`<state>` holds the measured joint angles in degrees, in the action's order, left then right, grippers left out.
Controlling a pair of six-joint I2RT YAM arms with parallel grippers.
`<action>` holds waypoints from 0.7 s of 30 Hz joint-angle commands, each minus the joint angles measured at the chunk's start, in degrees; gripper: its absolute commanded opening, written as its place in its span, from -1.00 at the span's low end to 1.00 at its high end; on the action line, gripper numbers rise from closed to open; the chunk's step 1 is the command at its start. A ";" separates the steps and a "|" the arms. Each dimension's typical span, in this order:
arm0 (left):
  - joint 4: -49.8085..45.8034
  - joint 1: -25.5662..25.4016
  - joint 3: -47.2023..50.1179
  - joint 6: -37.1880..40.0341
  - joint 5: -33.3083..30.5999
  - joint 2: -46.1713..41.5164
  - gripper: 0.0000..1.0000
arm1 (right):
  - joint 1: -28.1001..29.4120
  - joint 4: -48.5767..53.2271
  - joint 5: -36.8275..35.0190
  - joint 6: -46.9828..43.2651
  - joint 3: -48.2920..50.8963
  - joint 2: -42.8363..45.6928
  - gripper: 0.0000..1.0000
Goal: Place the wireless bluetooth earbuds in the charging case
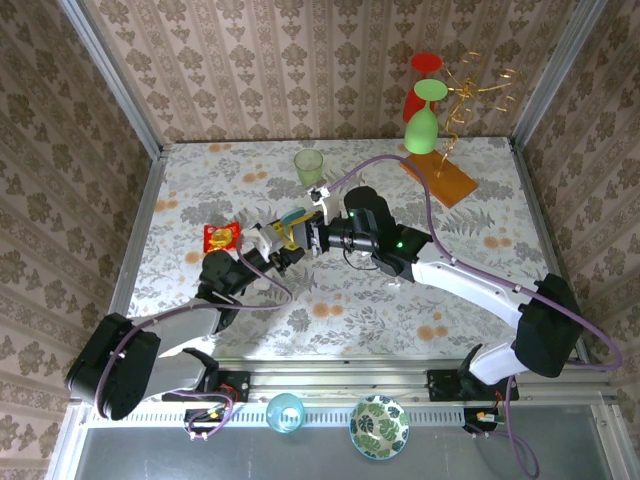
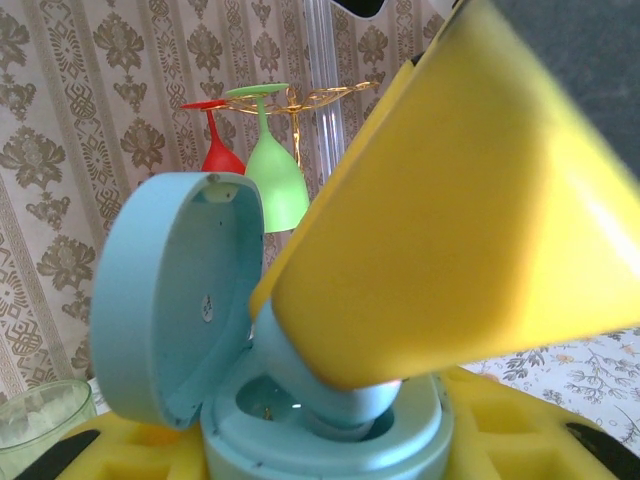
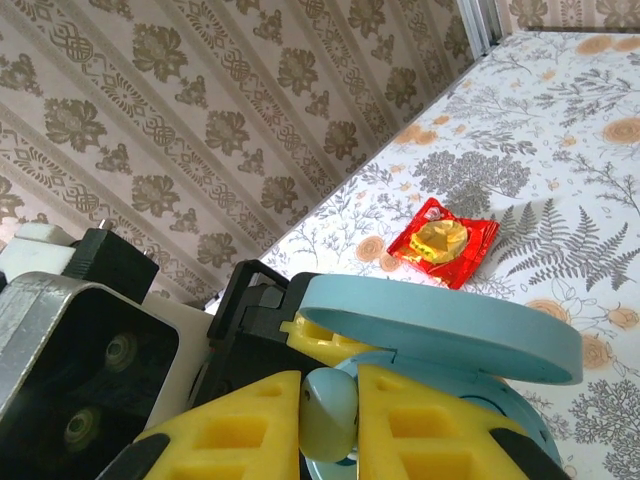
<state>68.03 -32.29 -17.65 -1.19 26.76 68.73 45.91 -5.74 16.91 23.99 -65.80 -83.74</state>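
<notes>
Left hand (image 2: 320, 452) clamps charging case (image 2: 170, 300) lid-open so your right hand (image 3: 332, 392), pinching earbud (image 3: 328, 425), can seat it.

Overhead camera faces down; both close wrist cameras share the charging case (image 2: 170, 300) (image 3: 440, 325).

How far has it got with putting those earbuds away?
Done: the charging case is open, lid up, clamped in the left gripper. In hand: the right gripper pinches one pale-blue earbud, its tip entering the case. To do: seating it, releasing; the socket beside it looks empty.
</notes>
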 commanded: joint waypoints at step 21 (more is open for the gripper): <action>3.77 -0.58 -1.60 0.42 1.80 -0.79 -0.71 | -0.19 5.03 -5.31 0.12 -2.14 -0.95 -0.61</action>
<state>67.18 -32.29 -17.65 -1.19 26.76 68.73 46.06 -3.38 15.22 24.05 -66.57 -83.77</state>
